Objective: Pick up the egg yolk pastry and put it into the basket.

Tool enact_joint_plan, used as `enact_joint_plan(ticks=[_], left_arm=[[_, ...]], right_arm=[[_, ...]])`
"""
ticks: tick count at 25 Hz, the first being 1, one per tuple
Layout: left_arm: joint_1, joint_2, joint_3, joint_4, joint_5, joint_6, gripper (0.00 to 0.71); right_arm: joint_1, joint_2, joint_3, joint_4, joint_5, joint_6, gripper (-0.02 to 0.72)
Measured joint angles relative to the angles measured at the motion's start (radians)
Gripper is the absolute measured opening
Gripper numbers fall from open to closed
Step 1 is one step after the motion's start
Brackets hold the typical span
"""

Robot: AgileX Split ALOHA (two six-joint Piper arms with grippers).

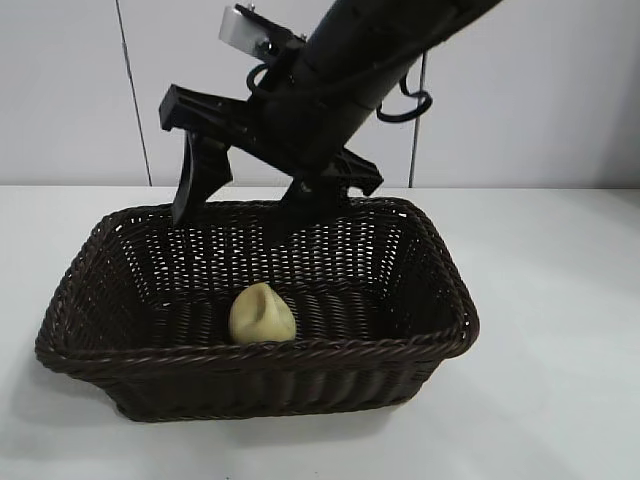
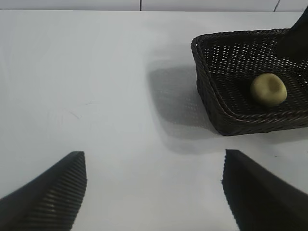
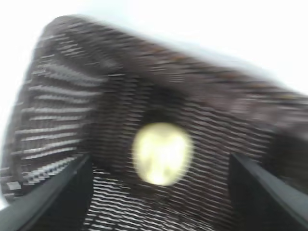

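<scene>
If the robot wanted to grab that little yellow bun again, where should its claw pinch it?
Probably from straight above, pinching the egg yolk pastry across its rounded sides. It lies on the floor of the basket, whose walls block a sideways reach. The right claw hangs open above it already.

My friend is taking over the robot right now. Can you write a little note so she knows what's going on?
Right pincer: open, holding nothing, above the basket.
Left pincer: open, holding nothing, over bare table away from the basket.
Egg yolk pastry: lying on the basket's floor, nothing touching it.
Done: pastry is in the basket.
Left: probably just moving the right arm away.
</scene>
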Motion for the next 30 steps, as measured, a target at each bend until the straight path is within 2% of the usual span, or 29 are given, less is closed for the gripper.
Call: enact_joint_plan(ticks=[4, 8, 12, 16, 24, 30], left_arm=[[0.0, 0.0, 0.0, 0.0, 0.0, 0.0, 0.568], [0.0, 0.0, 0.0, 0.0, 0.0, 0.0, 0.568], [0.0, 0.0, 0.0, 0.0, 0.0, 0.0, 0.568], [0.0, 0.0, 0.0, 0.0, 0.0, 0.0, 0.568], [0.0, 0.0, 0.0, 0.0, 0.0, 0.0, 0.568], [0.0, 0.0, 0.0, 0.0, 0.0, 0.0, 0.568]], right_arm=[[-0.017, 0.0, -0.109, -0.193, 0.123, 0.127, 0.559], [-0.076, 0.0, -0.197, -0.311, 0.265, 0.189, 0.559], [-0.162, 0.0, -0.248, -0.344, 0.38, 0.196, 0.559], [-0.256, 0.0, -0.256, -0.381, 0.442, 0.196, 0.559], [-0.465, 0.0, -0.256, -0.518, 0.489, 0.196, 0.559], [-0.566, -0.003, -0.256, -0.524, 0.496, 0.196, 0.559]])
